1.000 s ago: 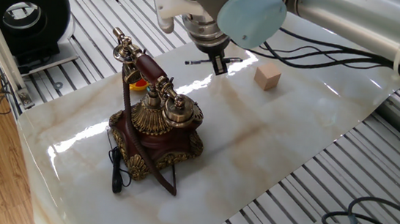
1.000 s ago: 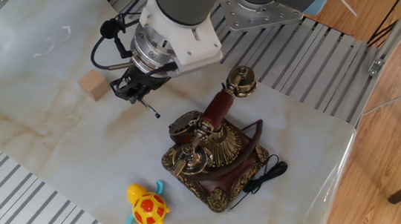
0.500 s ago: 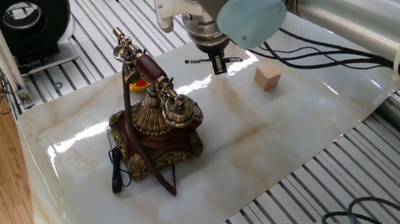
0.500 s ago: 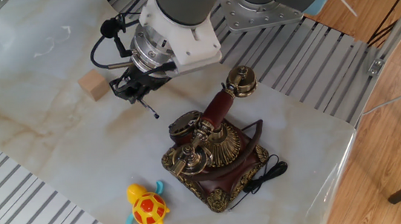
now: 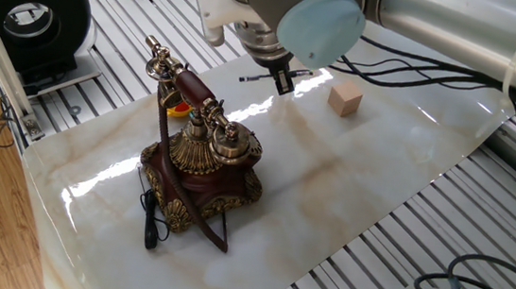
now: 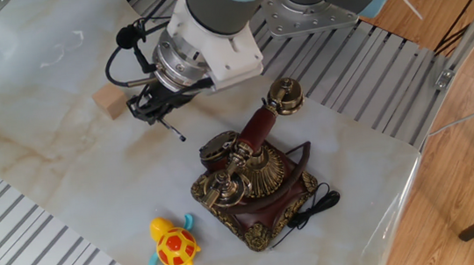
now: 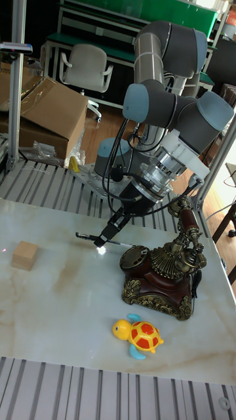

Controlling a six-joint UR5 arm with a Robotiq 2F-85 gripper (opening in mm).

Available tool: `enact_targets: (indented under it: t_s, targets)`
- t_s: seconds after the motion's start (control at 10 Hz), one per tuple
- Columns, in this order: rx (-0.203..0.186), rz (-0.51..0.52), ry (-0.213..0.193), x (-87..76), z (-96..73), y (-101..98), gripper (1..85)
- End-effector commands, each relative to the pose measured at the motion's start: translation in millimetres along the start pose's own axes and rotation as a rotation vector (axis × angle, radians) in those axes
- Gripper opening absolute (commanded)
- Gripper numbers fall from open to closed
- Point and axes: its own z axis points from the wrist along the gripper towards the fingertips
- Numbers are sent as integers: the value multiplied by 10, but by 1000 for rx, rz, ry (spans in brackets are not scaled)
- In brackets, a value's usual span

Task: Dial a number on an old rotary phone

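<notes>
The old rotary phone (image 5: 204,163) (image 6: 247,184) (image 7: 160,272) stands on the marble slab (image 5: 349,182), dark wood with brass trim, and its handset rests in the cradle. My gripper (image 5: 283,79) (image 6: 150,108) (image 7: 109,233) hovers above the slab, a short way from the phone on its dial side. It is shut on a thin black stick (image 7: 121,242) (image 6: 177,132). In the tall fixed view one end of the stick reaches almost to the phone's dial (image 7: 136,253); I cannot tell whether they touch.
A small wooden cube (image 5: 345,99) (image 6: 108,102) (image 7: 25,255) lies beyond the gripper. A yellow and orange toy turtle (image 6: 174,245) (image 7: 139,335) lies on the slab near the phone's base. A black round device (image 5: 28,13) stands off the slab on the slatted table. The phone's black cord (image 6: 311,206) trails beside its base.
The gripper with the stick has shifted slightly away from the phone. The phone, cube and turtle have not moved.
</notes>
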Motion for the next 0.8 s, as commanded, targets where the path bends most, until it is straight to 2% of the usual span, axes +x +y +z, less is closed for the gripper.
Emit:
enact_targets:
  t_s: [0.0,0.1,0.3,0.4,0.5,0.7]
  targets:
    - [11,-13,-17,-101,99,0,13]
    - [11,-13,-15,-79,85,-19,13]
    - [-14,-10,-31,-71,61,28,13]
    - [9,-12,-21,-45,62,-31,13]
    - [2,0,-26,-59,62,-13,13]
    - [24,-7,25,74,61,-70,13]
